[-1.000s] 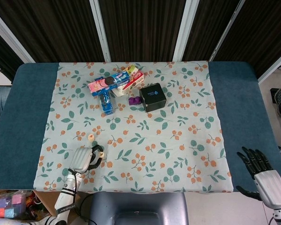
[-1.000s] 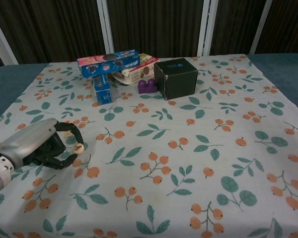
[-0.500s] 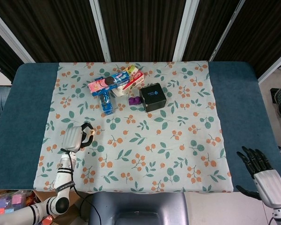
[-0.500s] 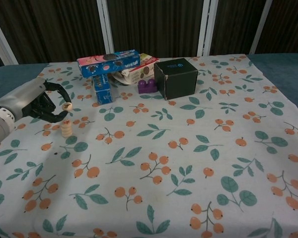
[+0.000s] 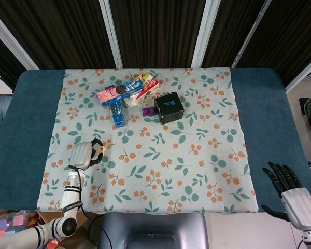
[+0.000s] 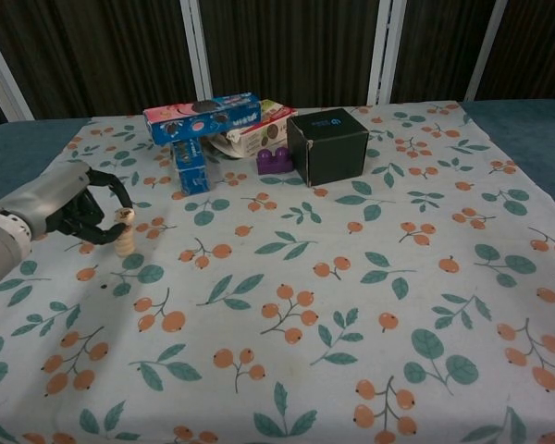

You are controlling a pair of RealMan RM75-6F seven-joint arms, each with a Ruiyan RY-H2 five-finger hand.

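Nearest the robot, the right robot hand (image 5: 293,196) hangs off the bench's near right corner, beyond the cloth's edge, its dark fingers spread and holding nothing; only the head view shows it.

On the near left part of the floral cloth (image 6: 333,305), the left robot hand (image 6: 69,205) lies low over the bench (image 5: 26,129), its fingers curled round a small stack of pale wooden discs (image 6: 123,233). The fingertips pinch the topmost disc, and the stack stands upright on the cloth beneath them. In the head view the same hand (image 5: 84,154) sits near the cloth's left border.

Farther back, well apart from that hand, a cluster of things lies together. A small blue box (image 6: 189,166) stands nearest, with a long blue biscuit box (image 6: 203,117) resting across the top behind it. Just beside these lies a red-and-white biscuit box (image 6: 255,134). A purple toy brick (image 6: 274,160) sits touching the black cube box (image 6: 327,145), which is the cluster's rightmost piece.
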